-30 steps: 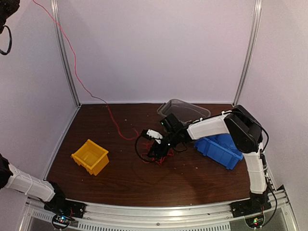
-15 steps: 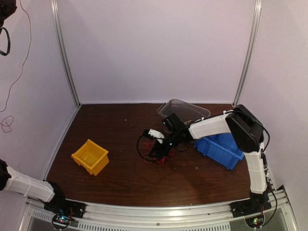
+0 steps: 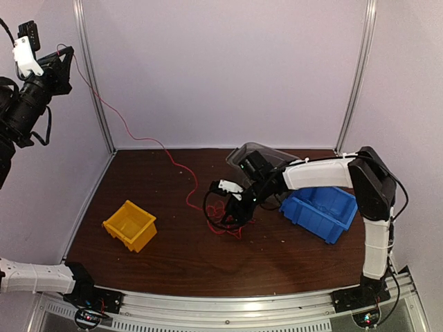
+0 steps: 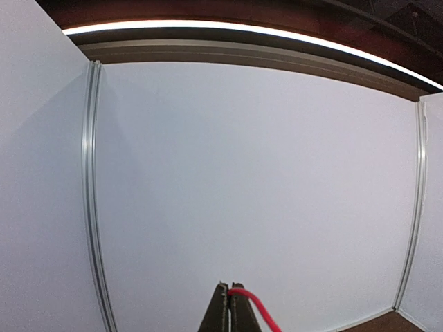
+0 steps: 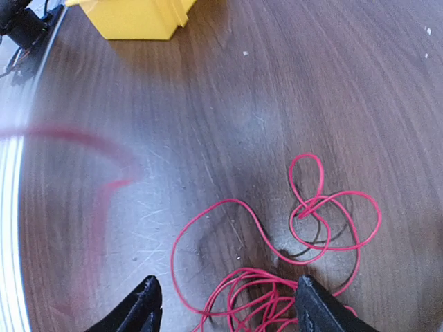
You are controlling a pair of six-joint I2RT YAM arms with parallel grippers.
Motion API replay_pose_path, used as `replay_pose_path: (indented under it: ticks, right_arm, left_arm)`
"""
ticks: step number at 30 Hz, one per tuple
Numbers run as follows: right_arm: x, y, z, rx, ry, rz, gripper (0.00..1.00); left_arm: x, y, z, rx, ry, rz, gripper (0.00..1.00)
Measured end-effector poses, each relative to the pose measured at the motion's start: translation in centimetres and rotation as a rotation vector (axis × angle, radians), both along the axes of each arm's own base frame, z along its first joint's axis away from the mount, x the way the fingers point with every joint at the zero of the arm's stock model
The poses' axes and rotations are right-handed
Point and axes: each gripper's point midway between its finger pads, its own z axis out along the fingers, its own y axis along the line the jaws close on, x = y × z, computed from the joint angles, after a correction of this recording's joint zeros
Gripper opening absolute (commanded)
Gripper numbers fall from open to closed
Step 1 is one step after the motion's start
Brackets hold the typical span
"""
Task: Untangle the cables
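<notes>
Overhead view: high behind the near edge, angled down over dark brown wooden table point(image 3: 173, 263). Left wrist view: raised, facing pale back wall point(image 4: 263, 173). Right wrist view: close above tabletop, sharing thin red looped wire point(image 5: 302, 211) and yellow plastic bin point(image 5: 138, 17) with overhead.

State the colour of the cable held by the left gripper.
Red cable, clearest in the left wrist view.

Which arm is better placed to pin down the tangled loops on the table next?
Right, I'd say. The right end effector hangs open just above the red cable loops on the table; the left end effector is raised high, shut on a strand of it.
</notes>
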Motion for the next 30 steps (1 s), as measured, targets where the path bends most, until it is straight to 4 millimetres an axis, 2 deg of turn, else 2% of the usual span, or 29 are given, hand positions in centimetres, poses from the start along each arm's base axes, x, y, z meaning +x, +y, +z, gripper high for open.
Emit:
replay_pose_path:
  ticks: [7, 10, 15, 21, 25, 30]
  right_arm:
    - [-0.3, -0.9, 8.6, 0.096, -0.161, 0.042, 0.74]
    - [0.0, -1.6, 10.3, 0.113, -0.207, 0.041, 0.74]
    - [-0.1, -2.6, 8.9, 0.086, -0.191, 0.037, 0.74]
    - [-0.3, -3.1, 6.9, 0.053, -0.161, 0.043, 0.74]
    - [-0.5, -3.2, 6.4, 0.045, -0.153, 0.045, 0.74]
    - [-0.6, -3.3, 6.1, 0.041, -0.149, 0.048, 0.73]
  left_arm:
    - [0.6, 0.1, -2.8, 0.03, 0.086, 0.019, 0.0]
    - [1.0, 0.2, -3.7, 0.047, 0.122, 0.037, 0.0]
    - [2.2, -0.2, -4.7, 0.077, 0.177, 0.066, 0.0]
    - [2.9, -0.5, -3.9, 0.093, 0.193, 0.085, 0.0]
    - [2.2, 0.5, -1.5, 0.082, 0.151, 0.115, 0.0]
    - [1.1, 1.7, 2.6, 0.063, 0.077, 0.148, 0.0]
